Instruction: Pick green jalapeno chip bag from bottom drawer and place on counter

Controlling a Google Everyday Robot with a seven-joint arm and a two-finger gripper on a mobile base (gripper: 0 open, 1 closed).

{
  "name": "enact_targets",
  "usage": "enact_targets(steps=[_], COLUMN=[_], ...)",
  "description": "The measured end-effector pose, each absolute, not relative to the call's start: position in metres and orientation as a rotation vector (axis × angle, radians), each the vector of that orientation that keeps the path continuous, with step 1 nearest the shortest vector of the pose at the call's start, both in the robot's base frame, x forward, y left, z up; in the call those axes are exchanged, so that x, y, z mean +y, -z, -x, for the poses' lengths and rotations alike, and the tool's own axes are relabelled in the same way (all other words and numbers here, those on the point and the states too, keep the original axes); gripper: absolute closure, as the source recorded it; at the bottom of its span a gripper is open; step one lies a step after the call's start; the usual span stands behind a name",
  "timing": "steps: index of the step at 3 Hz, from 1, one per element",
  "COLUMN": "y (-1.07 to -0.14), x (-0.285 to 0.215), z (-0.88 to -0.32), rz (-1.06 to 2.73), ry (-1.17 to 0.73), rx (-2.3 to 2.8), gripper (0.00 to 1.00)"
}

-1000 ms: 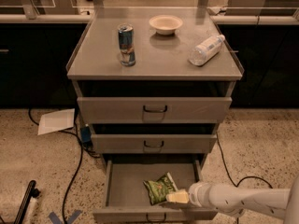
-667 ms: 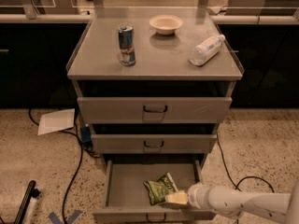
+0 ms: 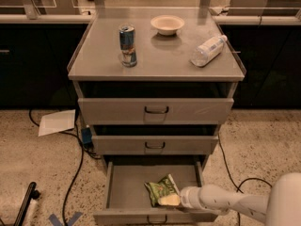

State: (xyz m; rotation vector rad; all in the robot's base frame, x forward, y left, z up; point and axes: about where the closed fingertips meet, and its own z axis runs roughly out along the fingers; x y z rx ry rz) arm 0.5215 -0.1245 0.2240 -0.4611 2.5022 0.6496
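Note:
The green jalapeno chip bag [image 3: 160, 189] lies crinkled in the open bottom drawer [image 3: 127, 185], toward its front right. My gripper [image 3: 169, 200] reaches into the drawer from the right on a white arm and sits at the bag's lower right edge, open and still above it. The counter [image 3: 160, 55] is the grey top of the cabinet above, well clear of the gripper.
On the counter stand a blue drink can [image 3: 127, 45], a pale bowl [image 3: 167, 24] and a lying clear water bottle [image 3: 209, 50]. Two upper drawers [image 3: 156, 110] are slightly open. Cables [image 3: 75, 168], a white paper [image 3: 57, 122] and a dark tool [image 3: 26, 204] lie on the floor at left.

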Motion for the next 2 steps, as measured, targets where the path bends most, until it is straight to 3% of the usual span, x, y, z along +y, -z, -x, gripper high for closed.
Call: enact_targets(steps=[2], y=[-0.181], x=[-0.088], z=[-0.544], rz=[0.517], ry=[-0.724], rx=[2.527], gripper=[0.0])
